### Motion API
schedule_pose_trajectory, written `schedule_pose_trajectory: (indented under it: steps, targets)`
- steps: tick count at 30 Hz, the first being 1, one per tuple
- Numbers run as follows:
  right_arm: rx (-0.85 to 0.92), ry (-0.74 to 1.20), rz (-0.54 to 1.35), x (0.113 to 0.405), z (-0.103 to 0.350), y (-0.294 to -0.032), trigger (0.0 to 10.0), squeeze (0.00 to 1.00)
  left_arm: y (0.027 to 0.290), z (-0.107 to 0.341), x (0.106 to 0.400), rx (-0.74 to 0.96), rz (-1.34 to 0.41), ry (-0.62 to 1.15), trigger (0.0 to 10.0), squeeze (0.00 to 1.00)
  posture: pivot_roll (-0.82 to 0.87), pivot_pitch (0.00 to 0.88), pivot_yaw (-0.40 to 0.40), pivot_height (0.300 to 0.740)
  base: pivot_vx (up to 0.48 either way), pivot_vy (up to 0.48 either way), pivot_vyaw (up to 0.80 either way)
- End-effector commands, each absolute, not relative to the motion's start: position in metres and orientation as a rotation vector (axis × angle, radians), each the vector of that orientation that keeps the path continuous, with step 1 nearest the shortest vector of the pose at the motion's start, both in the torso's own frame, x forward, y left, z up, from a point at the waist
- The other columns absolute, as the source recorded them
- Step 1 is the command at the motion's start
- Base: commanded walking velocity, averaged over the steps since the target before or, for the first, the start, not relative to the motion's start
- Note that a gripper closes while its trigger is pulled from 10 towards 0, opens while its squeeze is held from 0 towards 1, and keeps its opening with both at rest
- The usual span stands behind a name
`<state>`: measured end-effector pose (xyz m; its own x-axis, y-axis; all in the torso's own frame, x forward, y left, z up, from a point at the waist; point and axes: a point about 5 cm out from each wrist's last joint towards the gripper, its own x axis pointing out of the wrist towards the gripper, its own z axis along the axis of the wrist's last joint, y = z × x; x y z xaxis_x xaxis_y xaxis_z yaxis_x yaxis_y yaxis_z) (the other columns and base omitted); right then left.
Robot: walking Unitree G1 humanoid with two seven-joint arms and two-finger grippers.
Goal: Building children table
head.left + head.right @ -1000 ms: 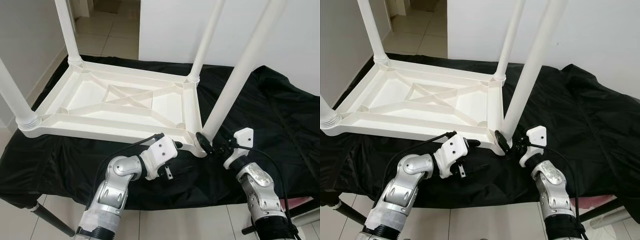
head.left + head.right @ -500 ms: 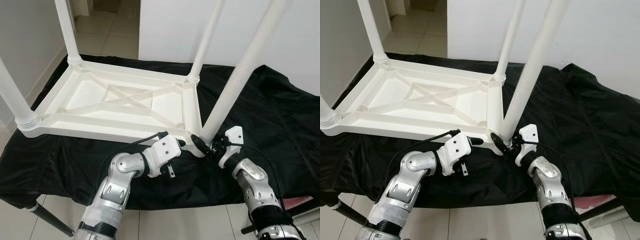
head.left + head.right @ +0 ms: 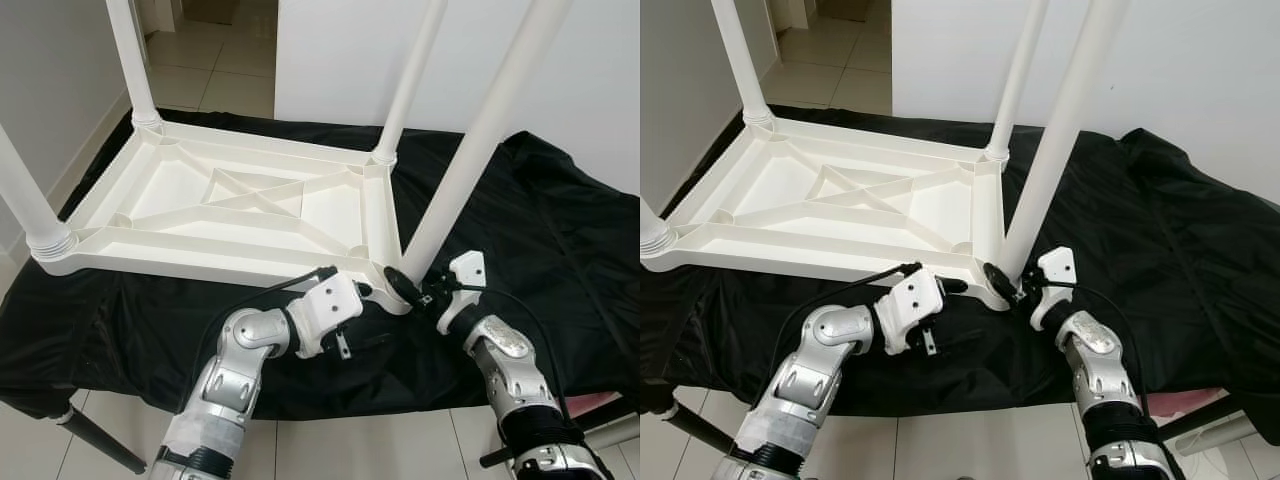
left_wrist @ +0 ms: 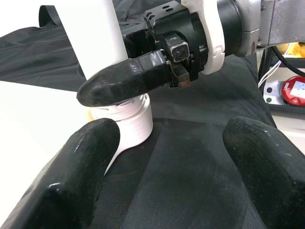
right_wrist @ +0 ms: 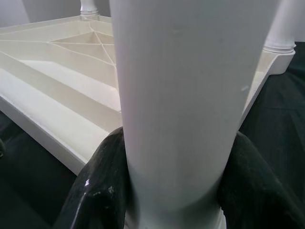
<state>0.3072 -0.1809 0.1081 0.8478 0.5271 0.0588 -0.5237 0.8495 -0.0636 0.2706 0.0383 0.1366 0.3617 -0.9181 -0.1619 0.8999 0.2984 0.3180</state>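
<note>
At the tabletop [image 3: 240, 210] corner, right pincer [image 3: 408, 290] grips the up-slanting leg [image 3: 470, 160].

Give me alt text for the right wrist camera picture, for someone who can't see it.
The right gripper clasps the base of a thick white table leg, one black finger on each side. Behind it lies the upside-down white tabletop with its ribbed underside, on black cloth.

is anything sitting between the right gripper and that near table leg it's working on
Nothing visible does. The right gripper already has a finger on each side of the near table leg, just above its socket in the upturned tabletop.
</note>
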Motion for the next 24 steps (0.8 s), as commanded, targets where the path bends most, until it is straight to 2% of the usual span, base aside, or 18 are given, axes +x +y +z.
schedule_pose_trajectory:
  steps: [1,9,14,20,24]
  targets:
    - [-0.061,-0.04,0.52,0.305,0.101,-0.177,10.0,0.0,0.041,0.14,0.278,0.38,-1.017,-0.097,10.0,0.0,-0.02,0.0,-0.096,0.74,0.0,0.0,0.0]
    - [-0.07,-0.015,0.409,0.302,0.095,-0.17,10.0,0.0,0.04,0.139,0.276,0.385,-1.018,-0.091,10.0,0.0,-0.02,0.0,-0.094,0.74,0.0,0.0,0.0]
    - [-0.032,-0.011,0.282,0.296,0.093,-0.162,10.0,0.0,0.041,0.139,0.275,0.387,-1.016,-0.088,10.0,0.0,-0.02,0.0,-0.093,0.74,0.0,0.0,0.0]
    - [0.069,0.006,0.012,0.288,0.087,-0.148,10.0,0.0,0.043,0.141,0.278,0.395,-0.998,-0.091,10.0,0.0,-0.01,0.0,-0.097,0.74,0.0,0.0,0.0]
    - [0.086,0.015,-0.032,0.288,0.086,-0.147,10.0,0.0,0.042,0.14,0.279,0.397,-0.996,-0.091,10.0,0.0,0.0,0.0,-0.102,0.74,0.0,0.0,0.0]
